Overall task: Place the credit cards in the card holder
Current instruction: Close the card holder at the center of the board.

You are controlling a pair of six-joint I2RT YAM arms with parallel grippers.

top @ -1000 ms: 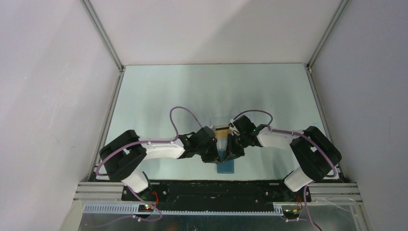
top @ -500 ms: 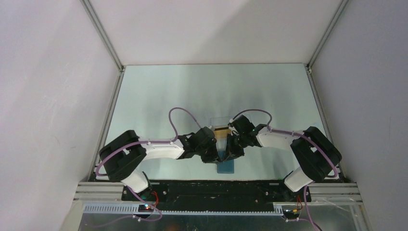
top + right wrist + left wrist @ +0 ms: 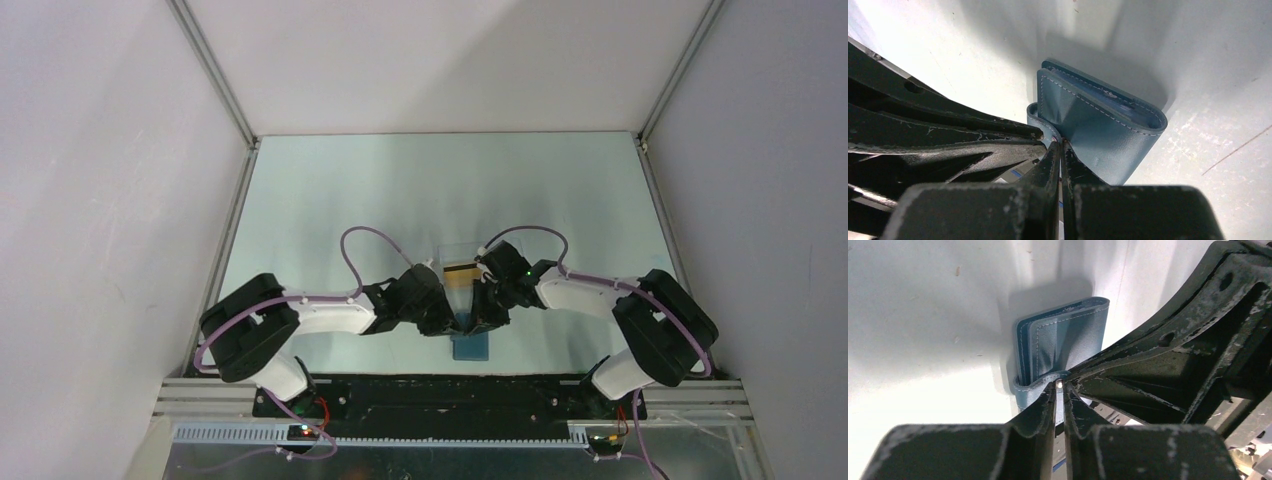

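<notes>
- one flat blue stitched folding card holder (image 3: 1108,135) lies on the pale desk (image 3: 330,200) near its front edge, between the two arms, its flap curled up.
- one orange-gold plastic card (image 3: 460,272) with a black stripe sits just beyond it.
- right gripper (image 3: 1062,142) is pinched tight on the flap.
- left gripper (image 3: 1059,386) shows a narrow slit at that flap; cannot tell whether it grips.
</notes>
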